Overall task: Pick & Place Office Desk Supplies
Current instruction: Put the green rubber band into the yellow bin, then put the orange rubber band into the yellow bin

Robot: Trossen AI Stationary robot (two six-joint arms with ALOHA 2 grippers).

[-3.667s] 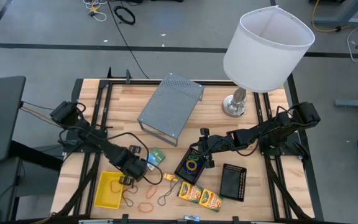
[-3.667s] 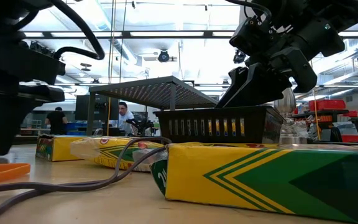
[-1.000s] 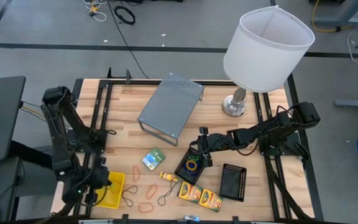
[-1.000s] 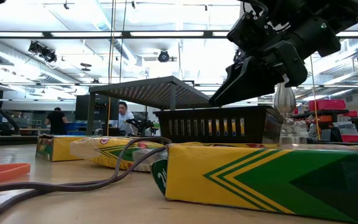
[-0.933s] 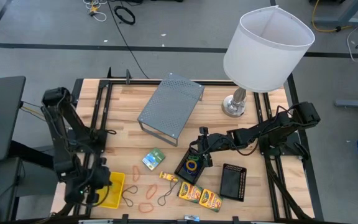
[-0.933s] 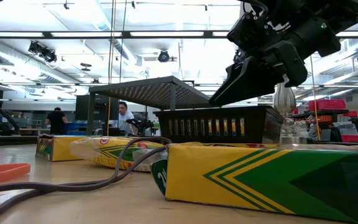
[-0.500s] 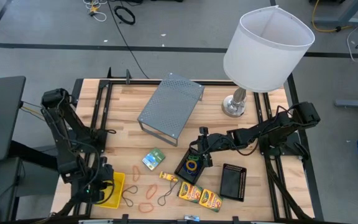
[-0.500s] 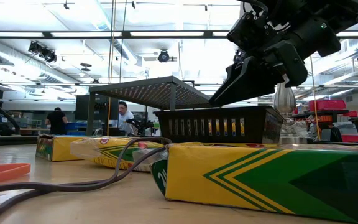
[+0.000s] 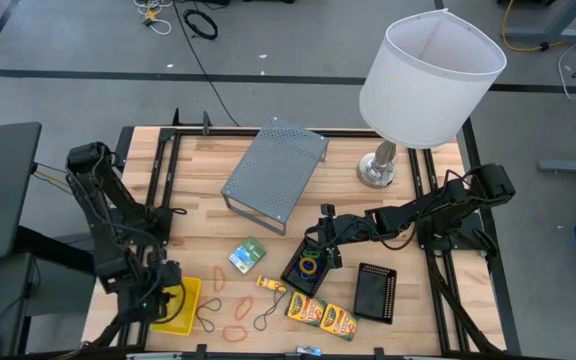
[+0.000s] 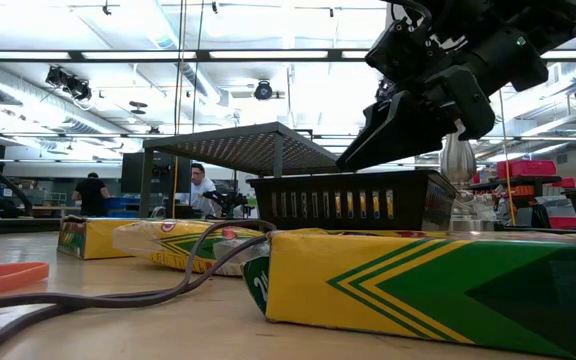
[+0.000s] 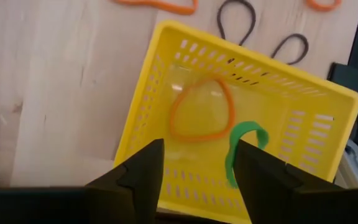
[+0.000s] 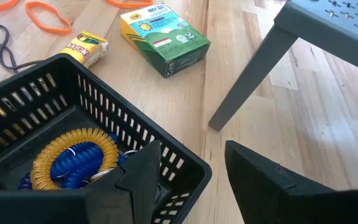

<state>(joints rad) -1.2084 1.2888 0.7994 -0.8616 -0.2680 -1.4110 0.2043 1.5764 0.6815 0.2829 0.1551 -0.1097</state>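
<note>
High view: left gripper point(image 9: 158, 300) hangs over the yellow basket point(image 9: 182, 318); loose rubber-band loops point(image 9: 230, 322) lie just beside it, nearer the table's middle. Left wrist view: fingers point(image 11: 143, 171) apart, 1 band in the basket, a green one caught on the right finger. Right wrist view: right gripper point(image 12: 188, 165) parted beside the black mesh tray point(image 12: 61, 134).

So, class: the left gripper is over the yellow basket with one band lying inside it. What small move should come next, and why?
Probably lift the left gripper straight up and clear of the yellow basket. Its fingers stand apart with a green rubber band caught on the right one, and an orange rubber band lies on the basket floor. More loops wait on the table beside it, so rising first lets the arm swing over to them.
</note>
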